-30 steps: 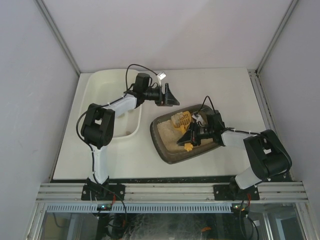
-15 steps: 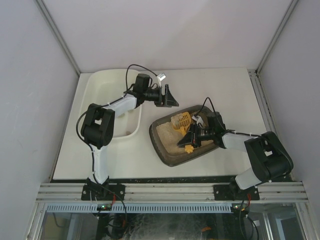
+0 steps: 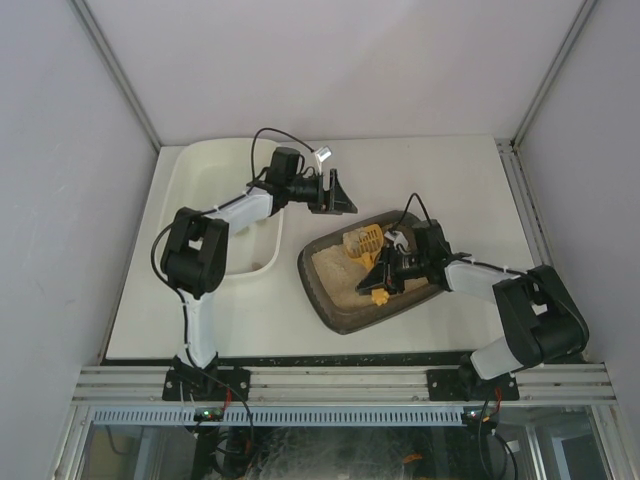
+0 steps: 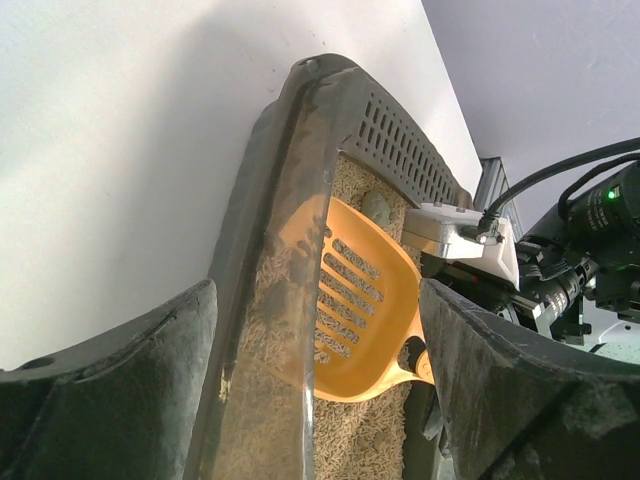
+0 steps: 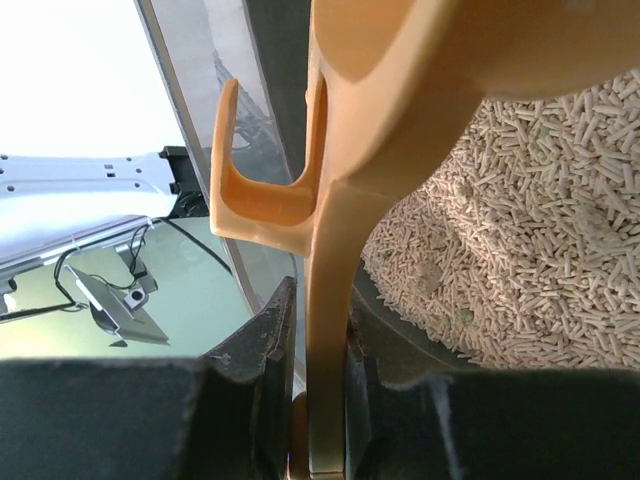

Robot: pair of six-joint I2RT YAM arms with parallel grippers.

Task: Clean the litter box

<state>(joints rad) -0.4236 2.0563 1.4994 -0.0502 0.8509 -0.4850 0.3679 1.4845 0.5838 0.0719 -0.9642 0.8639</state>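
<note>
You are in the scooping step. The litter box (image 3: 322,292) lies on the table (image 3: 440,170) a bit right of the middle, turned at an angle, and the white tub (image 3: 262,268) stands just beside it on the left. Your right gripper (image 3: 388,270) is over the box and is closed tight on the handle of the orange slotted scoop (image 4: 365,300). The right wrist view shows the handle pinched between both fingers. The blade of the scoop rests on the beige pellets in the far part of the box, and I see nothing lying on it.

Your left gripper (image 3: 342,193) hovers above the table at the far left corner of the box, between the box and the tub. Its jaws stand wide and hold nothing.

The left wrist view shows a greyish lump (image 4: 377,207) just past the tip of the blade, probably waste. The next move is, I think, to push the blade low under this lump, lift it and let the clean pellets fall through the slots. Then you carry it left to the tub. The box may slide under the push, so the free left gripper could hold the rim
</note>
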